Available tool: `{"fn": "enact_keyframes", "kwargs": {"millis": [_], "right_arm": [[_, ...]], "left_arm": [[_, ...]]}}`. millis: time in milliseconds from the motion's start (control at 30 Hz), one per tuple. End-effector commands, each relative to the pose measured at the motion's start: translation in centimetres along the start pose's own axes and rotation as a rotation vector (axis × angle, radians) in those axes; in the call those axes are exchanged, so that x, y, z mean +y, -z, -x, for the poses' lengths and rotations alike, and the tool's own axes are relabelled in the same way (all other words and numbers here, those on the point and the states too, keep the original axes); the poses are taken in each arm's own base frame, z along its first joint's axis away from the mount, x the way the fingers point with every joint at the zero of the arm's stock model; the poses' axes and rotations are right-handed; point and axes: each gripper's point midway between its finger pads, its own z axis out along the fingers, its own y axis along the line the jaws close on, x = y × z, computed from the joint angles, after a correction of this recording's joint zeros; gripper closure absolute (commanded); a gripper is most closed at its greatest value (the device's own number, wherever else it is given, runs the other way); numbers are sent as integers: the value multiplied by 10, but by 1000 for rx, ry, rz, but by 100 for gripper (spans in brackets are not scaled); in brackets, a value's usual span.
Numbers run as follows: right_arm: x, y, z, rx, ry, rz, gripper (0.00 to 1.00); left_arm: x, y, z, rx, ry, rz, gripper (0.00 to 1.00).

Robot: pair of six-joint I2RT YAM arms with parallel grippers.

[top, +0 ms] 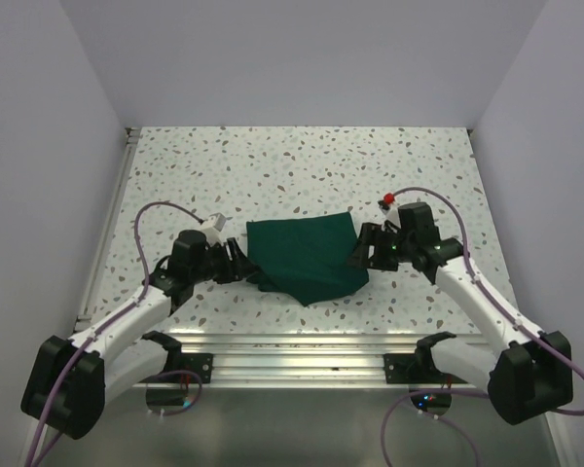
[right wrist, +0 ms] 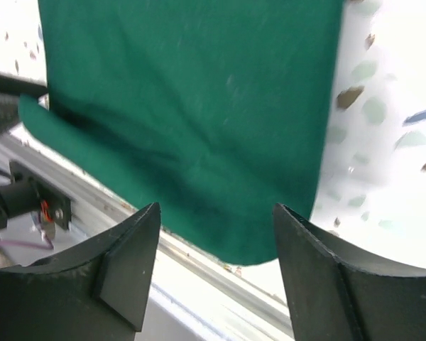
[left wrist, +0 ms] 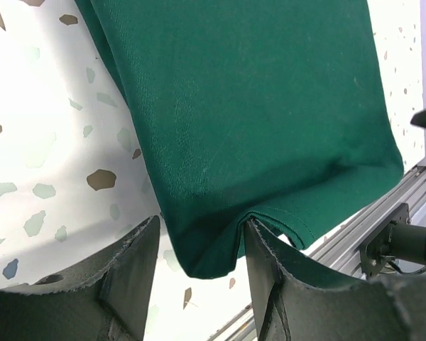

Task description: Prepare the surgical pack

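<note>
Green pack (top: 307, 258) folded on the table (top: 273, 165), near its front edge, between both claws. Left claw (left wrist: 200, 224) open, straddling a folded corner; right claw (right wrist: 216, 207) open wide at the opposite edge. Probably soft, light, limp, prone to unfolding. Best to pinch all layers at folded corners, lifting both sides together.

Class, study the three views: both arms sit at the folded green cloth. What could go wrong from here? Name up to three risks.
1. The left gripper and right gripper both stand open, so the surgical pack is unheld, and its loose folds may slump apart.
2. The pack's near corner lies close to the metal rail. A careless tug could drag it off the table.
</note>
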Motion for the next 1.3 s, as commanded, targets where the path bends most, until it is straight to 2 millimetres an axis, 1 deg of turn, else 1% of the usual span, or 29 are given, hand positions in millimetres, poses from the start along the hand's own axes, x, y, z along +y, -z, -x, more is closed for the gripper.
{"fn": "enact_keyframes", "kwargs": {"millis": [0,67,100,167,267,300,333,400,433,500,567,600,633,667,700,733,800,833,867,900,933,1000,1033,1067,1133,1167,1200,1233,1267], "right_arm": [[15,19,-9,23,29,1,31],[16,28,-14,16,47,-22,30],[18,29,-18,20,61,-23,28],[13,28,-21,4,82,-46,27],[0,20,-13,-14,107,-117,27],[-4,19,-6,-30,112,-152,27],[-1,21,4,-54,119,-156,28],[-1,16,13,-73,121,-163,28],[1,13,22,-98,125,-162,28],[-4,0,24,-68,118,-181,30],[-4,-9,31,-63,124,-184,32],[-7,-19,29,-38,119,-190,33],[-6,-24,34,-49,120,-179,34],[-5,-29,33,-38,115,-169,35],[-8,-37,30,-20,109,-170,35],[-10,-43,30,-16,104,-168,35],[-15,-54,22,17,93,-164,35],[-16,-56,19,25,87,-160,35],[-18,-58,16,30,81,-160,35],[-20,-60,12,36,78,-158,35],[-21,-61,10,40,73,-158,35],[-23,-61,5,43,70,-156,36],[-22,-61,4,42,66,-151,36],[-22,-61,2,46,67,-147,36],[-24,-61,-4,56,60,-144,36],[-25,-61,-6,59,56,-143,36],[-27,-62,-9,64,54,-145,36],[-28,-62,-11,68,53,-148,36],[-28,-60,-10,63,52,-150,36]], "left_arm": [[-19,0,20,-51,-56,-58,46],[-17,0,20,-51,-55,-53,46],[-17,-1,20,-51,-53,-51,46],[-16,-2,19,-50,-50,-49,47],[-18,-2,17,-54,-39,-67,48],[-21,-1,16,-58,-36,-82,49],[-23,0,16,-61,-34,-90,50],[-27,3,13,-65,-26,-107,52],[-28,4,12,-64,-25,-110,53],[-30,5,10,-58,-29,-116,54],[-28,6,7,-48,-34,-110,55],[-28,8,8,-52,-39,-107,56],[-29,9,9,-54,-43,-108,58],[-28,10,8,-49,-49,-102,68],[-32,13,11,-64,-60,-112,73],[-31,16,12,-58,-67,-96,81],[-25,23,18,-81,-75,-38,87],[-27,29,30,-113,-90,-10,92],[-16,35,26,-93,-84,64,93],[-7,42,38,-145,-92,142,93],[-9,49,50,-177,-107,166,93],[-4,55,57,-210,-107,208,89],[-5,51,58,-209,-110,201,73],[-5,41,57,-190,-103,193,65],[-12,26,49,-126,-80,138,55],[-12,14,48,-101,-72,122,55],[-19,10,43,-74,-65,77,57],[-22,7,39,-61,-59,51,64],[-27,6,41,-71,-65,23,67]]}}
